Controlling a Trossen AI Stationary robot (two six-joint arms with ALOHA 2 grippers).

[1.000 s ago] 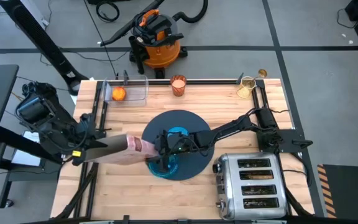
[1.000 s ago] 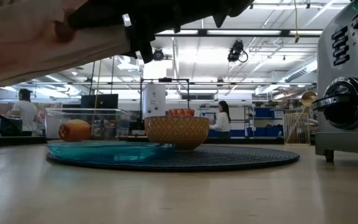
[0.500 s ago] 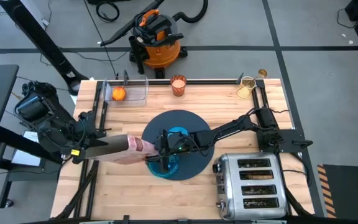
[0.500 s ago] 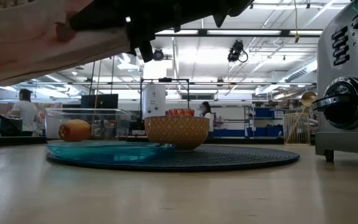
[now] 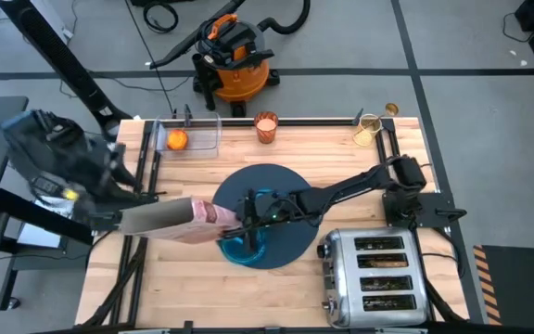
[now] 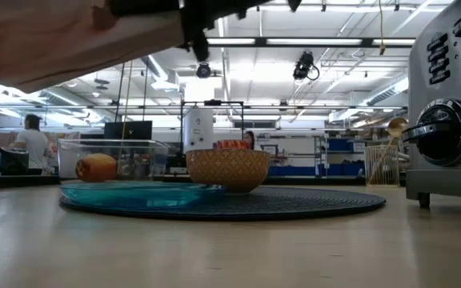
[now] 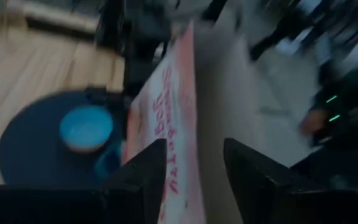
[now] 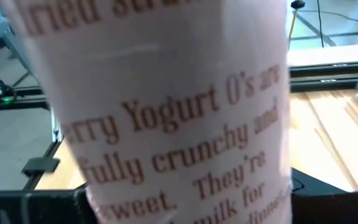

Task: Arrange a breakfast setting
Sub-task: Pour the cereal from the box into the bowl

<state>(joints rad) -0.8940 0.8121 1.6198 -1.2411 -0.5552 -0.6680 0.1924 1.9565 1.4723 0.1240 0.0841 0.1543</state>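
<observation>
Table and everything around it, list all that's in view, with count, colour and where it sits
mat: one, dark blue-grey, table centre
bowl: one, light blue, on the mat
plate: one, teal, mat's near-left edge
cereal box: one, pink, held tilted above the table's left
fruit: one, orange, in the clear tray at back left
clear tray: one
cup: one, translucent orange, back edge
spoon: one, gold, in a holder at back right
toaster: one, chrome, front right
vacuum: one, orange, floor behind
left gripper: on the box's left end
right gripper: at the box's right end

Probably a robotics lab: shop vacuum (image 5: 237, 57), ceiling lights (image 6: 294, 40), distant shelving.
</observation>
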